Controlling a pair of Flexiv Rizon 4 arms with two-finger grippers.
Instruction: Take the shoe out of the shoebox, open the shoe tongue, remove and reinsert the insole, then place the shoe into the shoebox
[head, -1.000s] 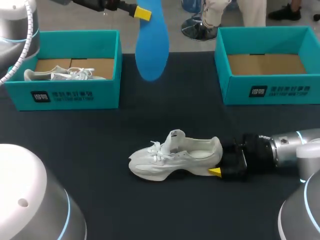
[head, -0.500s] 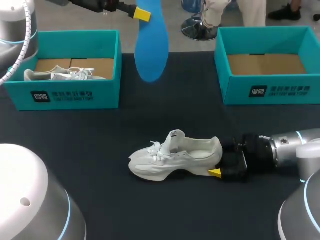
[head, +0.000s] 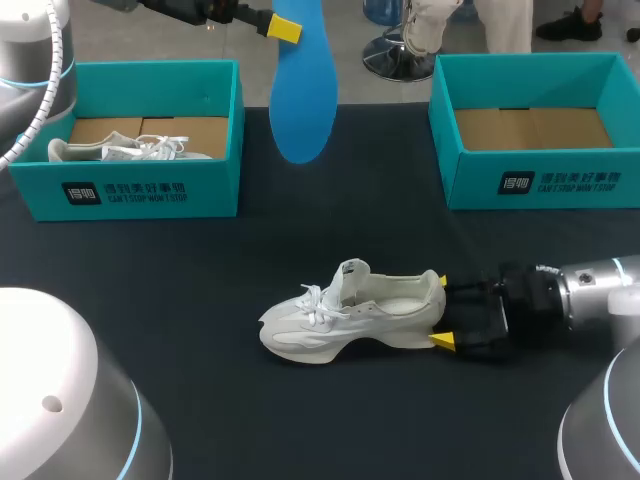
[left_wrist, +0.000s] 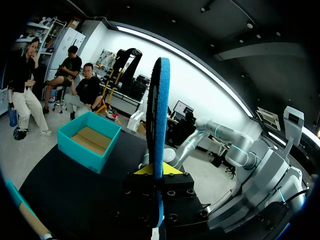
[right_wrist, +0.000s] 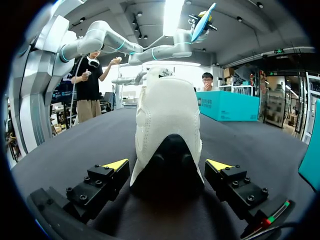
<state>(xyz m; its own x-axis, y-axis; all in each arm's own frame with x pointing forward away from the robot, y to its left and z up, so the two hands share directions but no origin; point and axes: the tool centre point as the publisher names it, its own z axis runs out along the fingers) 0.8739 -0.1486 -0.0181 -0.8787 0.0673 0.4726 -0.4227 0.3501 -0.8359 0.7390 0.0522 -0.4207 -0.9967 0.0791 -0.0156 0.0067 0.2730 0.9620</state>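
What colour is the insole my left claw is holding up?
Plain bright blue. The insole shows best in the head view.

Blue insole and the left gripper gripping it run off the head view's upper edge; one yellow tip shows. The left shoebox wall hides a second white shoe's lower part. The sneaker's heel almost wholly covers the right gripper's far tip.

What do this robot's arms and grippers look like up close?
Both arms are smooth, rounded silver-grey tubes with glowing light-blue rings at the joints. A thin pale cable runs along the left arm; the right arm ends in a black wrist. The right gripper has two blocky black fingers with bolt heads and bright yellow wedge tips; the left gripper matches.
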